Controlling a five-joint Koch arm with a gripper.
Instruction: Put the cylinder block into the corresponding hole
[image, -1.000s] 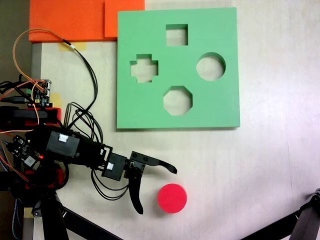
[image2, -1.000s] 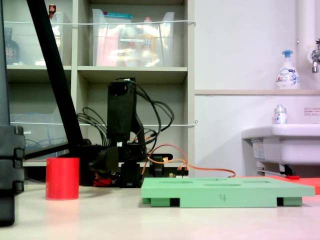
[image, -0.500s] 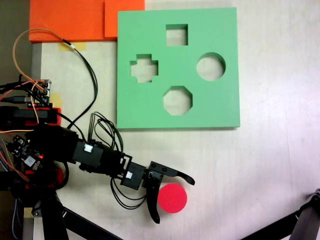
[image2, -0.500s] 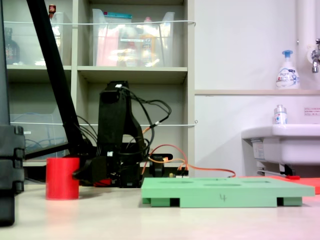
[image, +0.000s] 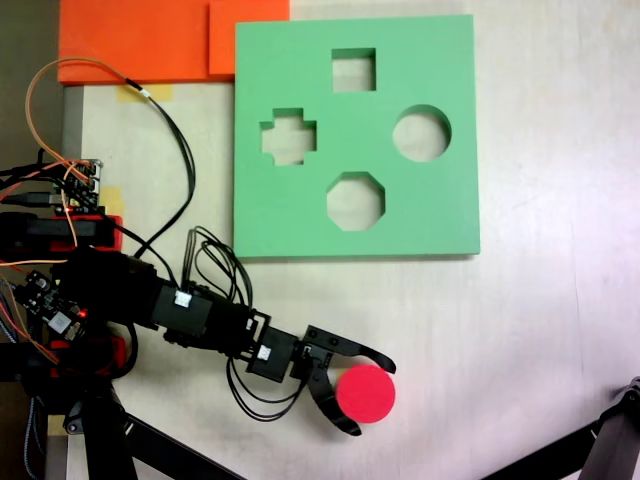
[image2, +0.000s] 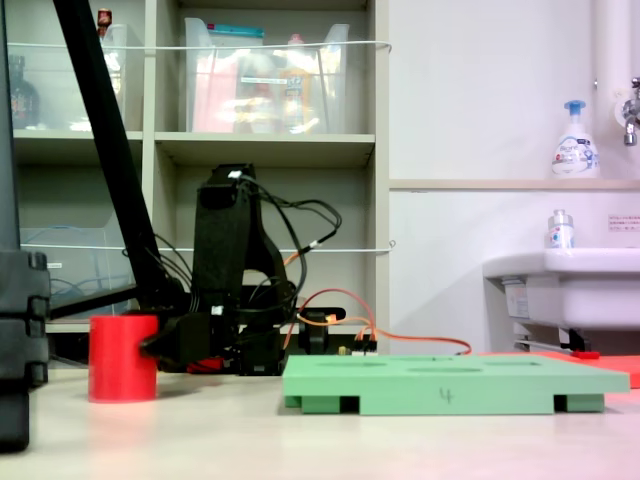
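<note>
The hand (image: 371, 398) is closing on the red cylinder block (image: 365, 393) near the surface's bottom edge in a fixed view, its fingers already against it. Closing off-centre could shove or tip the block away, well apart from the round hole (image: 421, 133).

Orange foam sheets (image: 150, 40), shelf unit (image2: 260, 150), soap bottle (image2: 575, 140), sink (image2: 565, 290)

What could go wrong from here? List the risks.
1. The gripper has its jaws around the cylinder block near one edge, so closing could push it away rather than grip it.
2. The round hole lies on the far side of the green board, beside an octagonal cutout of similar width; the block could be set there by mistake.
</note>
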